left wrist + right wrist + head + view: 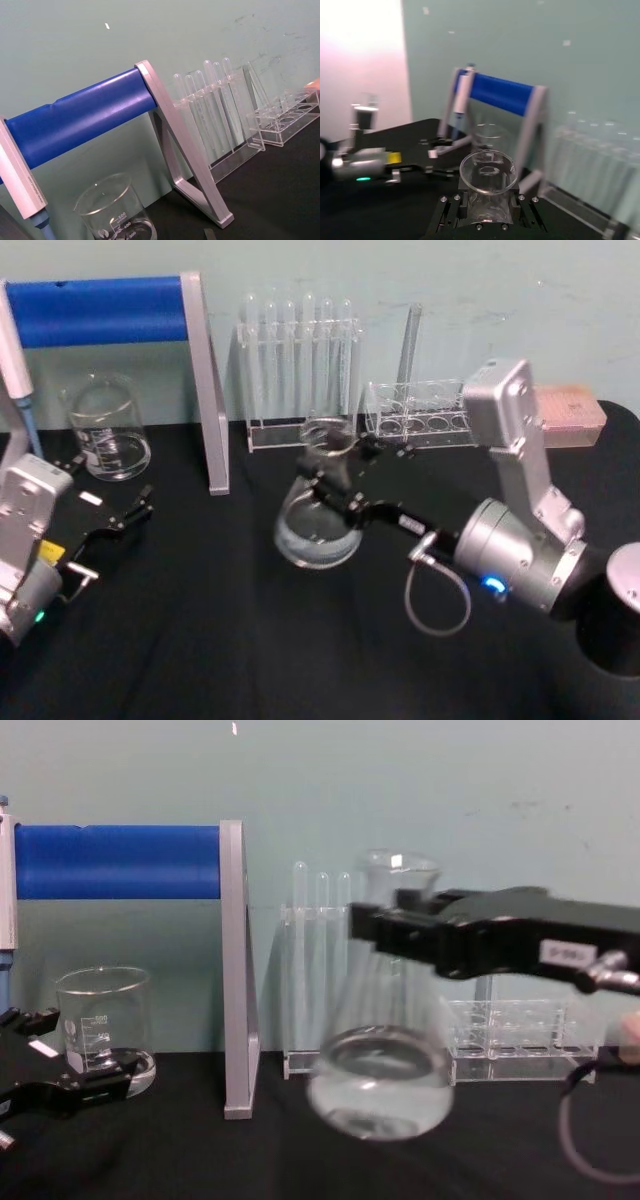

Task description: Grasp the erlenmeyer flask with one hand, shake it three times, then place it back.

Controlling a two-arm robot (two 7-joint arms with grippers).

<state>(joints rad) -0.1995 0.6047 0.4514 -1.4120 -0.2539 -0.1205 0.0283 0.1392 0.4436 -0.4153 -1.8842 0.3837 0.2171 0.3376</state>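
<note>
The erlenmeyer flask (318, 532) is clear glass with a little liquid in its wide base. It is at the table's middle, in front of the test tube rack. My right gripper (336, 476) reaches in from the right and is shut on the flask's neck, just under the flared rim. The chest view shows the flask (381, 1092) blurred and slightly tilted, with the right gripper (396, 934) around its neck. I cannot tell whether its base touches the cloth. In the right wrist view the flask's rim (487, 171) sits between the fingers. My left gripper (133, 511) rests open at the left.
A glass beaker (105, 430) stands at the back left under a stand with a blue bar (100, 310). A pipette (15, 365) hangs there. A rack of test tubes (300, 370) and a low clear rack (415, 418) line the back wall beside a pink box (572, 415).
</note>
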